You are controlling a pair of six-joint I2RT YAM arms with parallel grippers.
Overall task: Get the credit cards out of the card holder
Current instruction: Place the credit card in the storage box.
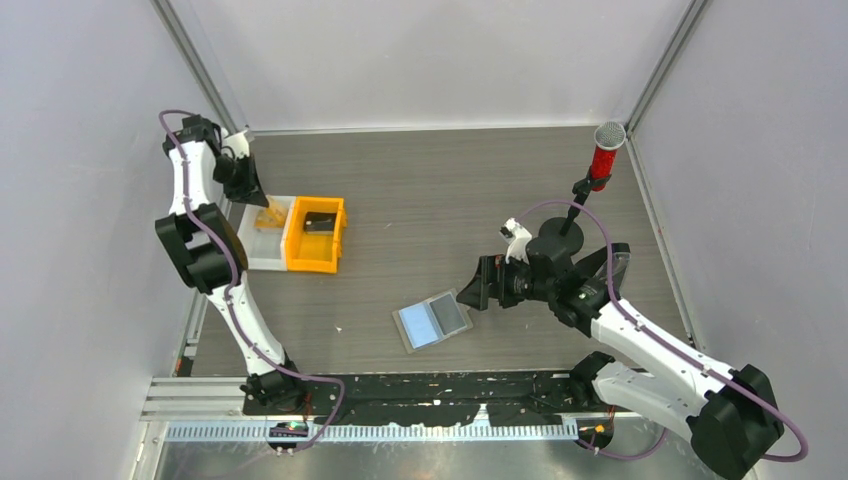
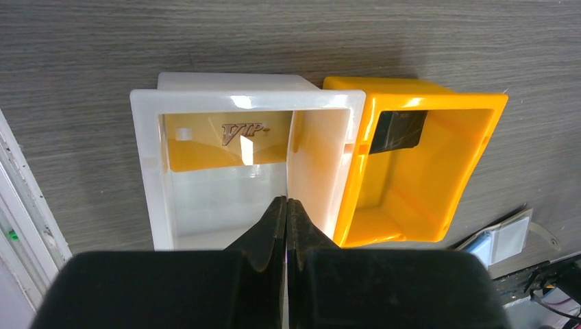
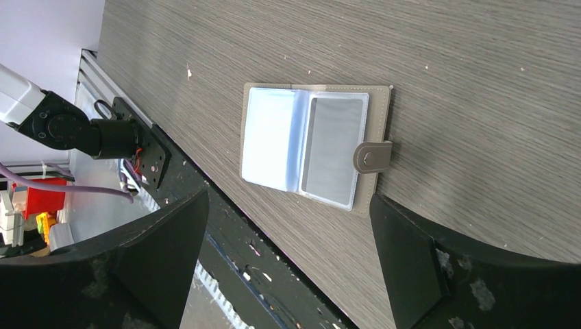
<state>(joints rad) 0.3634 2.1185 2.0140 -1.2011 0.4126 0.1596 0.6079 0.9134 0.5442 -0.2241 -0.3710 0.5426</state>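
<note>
From above, the card holder (image 1: 434, 320) lies open on the bench (image 1: 450, 190) near the front edge, with a blue card (image 1: 416, 323) in one half. The right jaws are just beside it. The left jaws hang over the white bin (image 1: 262, 262), next to the orange bin (image 1: 297, 250). The left wrist view shows the left jaws pressed together, holding a thin card. The right wrist view shows the right jaws wide apart, holding nothing, with the open holder seen between them.

Pale grey walls (image 1: 430, 60) enclose a dark wood-grain table (image 1: 430, 180), evenly lit, with a metal rail (image 1: 400, 431) along its near edge.
</note>
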